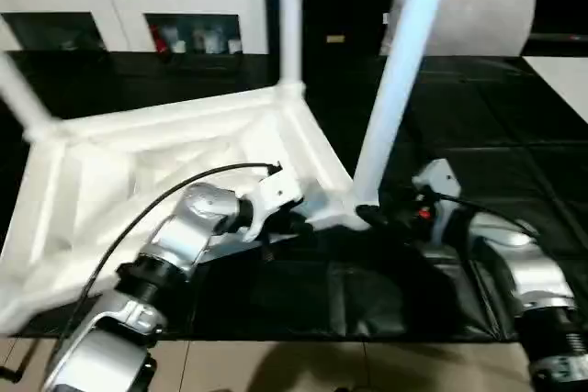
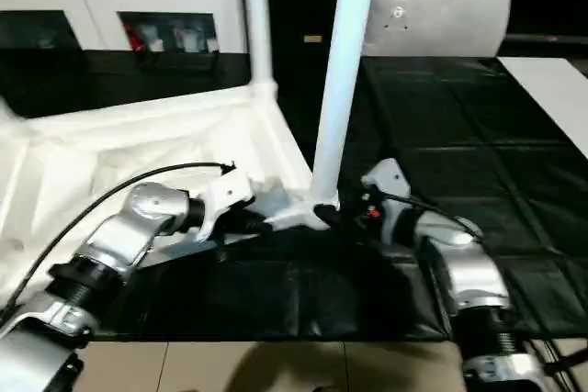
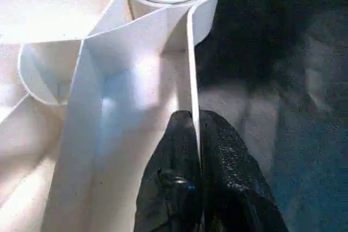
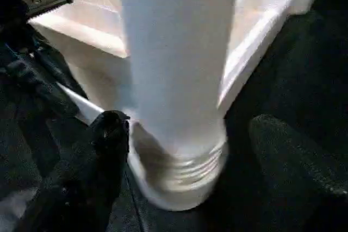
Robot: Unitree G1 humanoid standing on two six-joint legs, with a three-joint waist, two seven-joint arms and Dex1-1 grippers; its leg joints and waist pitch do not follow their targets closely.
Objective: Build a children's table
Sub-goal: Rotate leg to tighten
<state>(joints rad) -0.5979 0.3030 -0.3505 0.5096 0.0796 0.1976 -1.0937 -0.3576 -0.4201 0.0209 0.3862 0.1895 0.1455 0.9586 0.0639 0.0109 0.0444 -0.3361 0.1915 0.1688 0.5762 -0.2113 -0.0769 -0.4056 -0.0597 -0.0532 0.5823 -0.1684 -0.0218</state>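
Tabletop [image 1: 156,172] lies upside down on the black mat [image 1: 386,291], ribs up, three legs showing. Left gripper [image 3: 196,150] is pinched on its thin edge wall beside the near corner socket. Right gripper [image 4: 182,150] sits spread wide around the near leg [image 1: 390,89] base, fingers [image 4: 106,139] apart from it.

- Your left forearm [image 1: 188,227]: silver casing, ribbed black wrist collar, black cable looping behind the white bracket.
- Your right forearm [image 2: 459,273]: matching silver, red spot near the wrist.
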